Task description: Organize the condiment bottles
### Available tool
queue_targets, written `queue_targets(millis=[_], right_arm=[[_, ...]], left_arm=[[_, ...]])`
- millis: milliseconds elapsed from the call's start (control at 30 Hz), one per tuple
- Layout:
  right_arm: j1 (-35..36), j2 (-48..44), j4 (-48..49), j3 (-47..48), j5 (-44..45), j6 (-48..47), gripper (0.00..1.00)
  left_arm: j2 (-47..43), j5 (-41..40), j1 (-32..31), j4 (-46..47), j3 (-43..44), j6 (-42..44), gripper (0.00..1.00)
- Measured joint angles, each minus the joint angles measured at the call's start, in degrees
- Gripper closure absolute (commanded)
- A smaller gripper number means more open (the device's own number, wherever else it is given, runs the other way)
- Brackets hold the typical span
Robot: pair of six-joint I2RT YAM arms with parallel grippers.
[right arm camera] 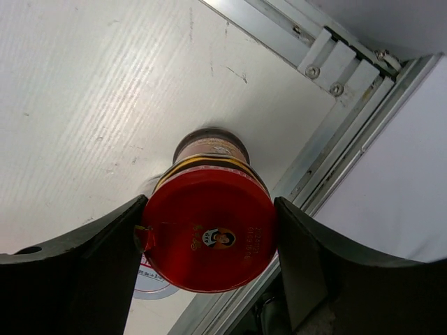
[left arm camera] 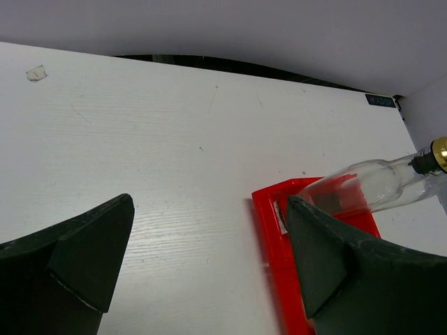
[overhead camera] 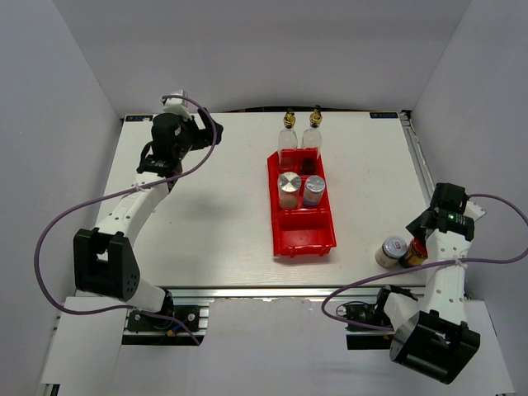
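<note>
Right gripper (right arm camera: 209,234) clamped on red-capped brown jar (overhead camera: 413,252) at 4 o'clock just off the table (overhead camera: 214,231), white-lid jar (overhead camera: 392,251) touching at its 9: lifting could tip that neighbour or slip off the cap; left gripper (left arm camera: 209,230) wide, empty.

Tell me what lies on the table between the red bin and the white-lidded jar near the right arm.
Nothing: in the top view the table between the red bin and the white-lidded jar is bare.
</note>
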Motion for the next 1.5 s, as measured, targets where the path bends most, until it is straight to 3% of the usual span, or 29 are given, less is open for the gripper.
queue_targets(millis=[500,733,1000,1200,1500], right_arm=[[1.92,9.05,9.73,16.70,-9.97,-9.57,1.00],[24.11,14.67,9.90,24.81,-11.34,-11.96,1.00],[44.85,17.18,9.29,27.12,-15.39,-12.87,1.00],[53.31,22.47,7.63,28.48,-15.21,-13.14,1.00],[57.48,21.29,5.40,28.46,-14.80,-12.20,1.00]], left_arm=[[-3.45,-0.72,0.04,0.68,-3.96,-0.74,0.02],[-3.52,-0.85,0.04,1.05,-4.87,-1.29,0.02],[-3.69,-1.38,0.04,0.44,-5.01,-1.29,0.02],[-4.76,-2.21,0.04,-0.33,-5.73,-1.33,0.02],[-5.73,-2.34,0.04,-0.42,-5.88,-1.70,0.02]])
